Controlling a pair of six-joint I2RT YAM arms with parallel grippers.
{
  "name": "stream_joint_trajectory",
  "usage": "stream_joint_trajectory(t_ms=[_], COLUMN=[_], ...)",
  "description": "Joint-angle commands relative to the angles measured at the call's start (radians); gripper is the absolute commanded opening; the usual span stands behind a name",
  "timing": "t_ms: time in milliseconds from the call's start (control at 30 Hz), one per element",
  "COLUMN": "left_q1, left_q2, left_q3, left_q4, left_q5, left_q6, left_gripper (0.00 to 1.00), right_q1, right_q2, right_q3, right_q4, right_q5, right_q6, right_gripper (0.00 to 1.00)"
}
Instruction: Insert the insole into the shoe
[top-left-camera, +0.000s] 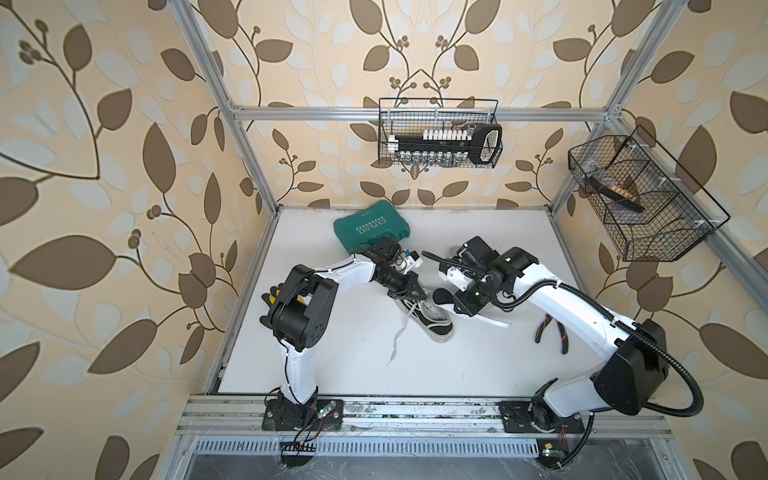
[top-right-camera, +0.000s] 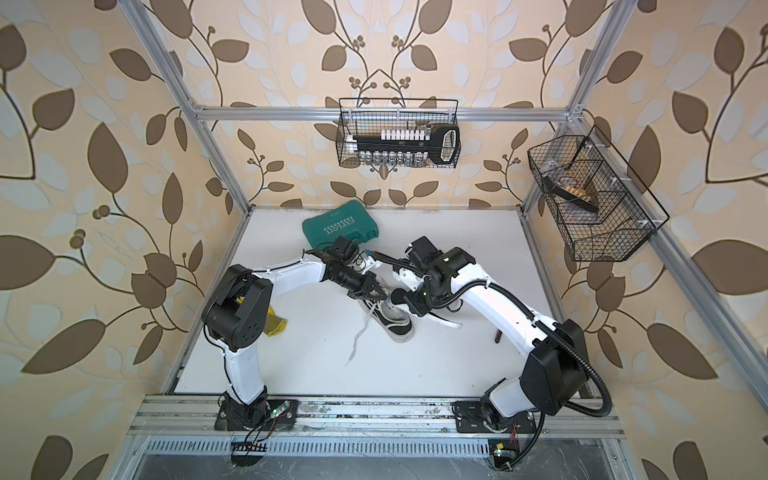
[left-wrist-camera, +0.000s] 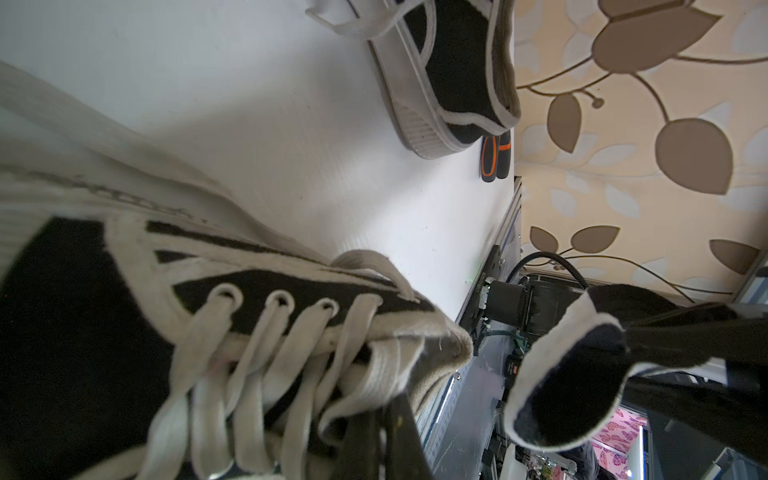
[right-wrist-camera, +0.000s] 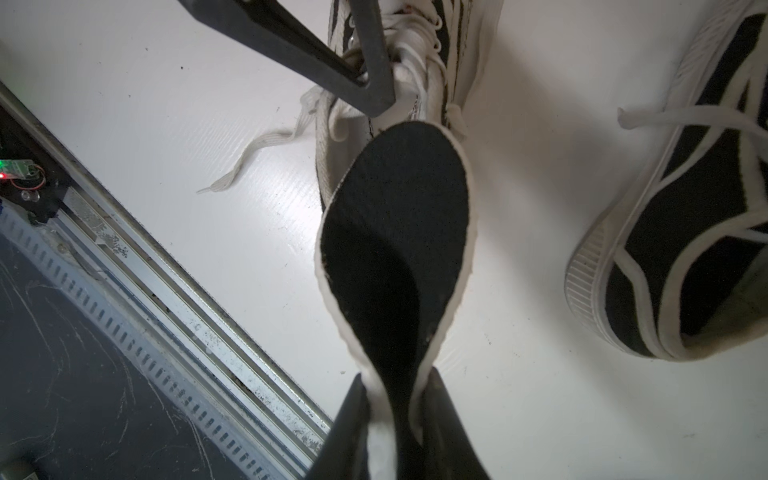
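Observation:
A black and white laced shoe (top-left-camera: 436, 326) (top-right-camera: 397, 324) lies mid-table, heel toward the front. My left gripper (top-left-camera: 415, 296) (left-wrist-camera: 386, 432) is shut on the shoe's upper edge by the top laces (left-wrist-camera: 249, 332), holding the opening. My right gripper (top-left-camera: 451, 305) (right-wrist-camera: 399, 399) is shut on the insole (right-wrist-camera: 399, 232), black on top with a white rim, pinched and folded between the fingers. The insole's rounded end (top-left-camera: 441, 296) hovers just by the shoe's opening (right-wrist-camera: 415, 95), close to the left fingers (right-wrist-camera: 332, 54). It also shows in the left wrist view as the insole (left-wrist-camera: 573, 374).
A second matching shoe (right-wrist-camera: 685, 228) (left-wrist-camera: 449, 70) lies behind my right arm. Orange-handled pliers (top-left-camera: 552, 332) lie at the right, a green case (top-left-camera: 371, 227) at the back. A yellow object (top-right-camera: 274, 324) sits by the left arm. A loose lace (top-left-camera: 399, 340) trails forward. Wire baskets (top-left-camera: 440, 133) hang on the walls.

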Motion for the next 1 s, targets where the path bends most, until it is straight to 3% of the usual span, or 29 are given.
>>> stream_joint_trajectory(t_ms=[0, 433, 967], left_q1=[0.006, 0.009, 0.007], left_q2=[-0.06, -0.053, -0.082], left_q3=[-0.01, -0.011, -0.039], left_q4=[0.068, 0.071, 0.113], left_q5=[0.071, 0.091, 0.065], left_q6=[-0.037, -0.05, -0.103], left_gripper=[0.0, 0.0, 0.0], right_q1=[0.02, 0.042, 0.053], right_q2=[0.034, 0.067, 0.207], right_q3=[0.054, -0.001, 0.074], right_q4=[-0.045, -0.031, 0.016], right_q5=[0.012, -0.014, -0.003], right_q6=[-0.02, 0.019, 0.062], right_gripper=[0.21, 0.2, 0.18])
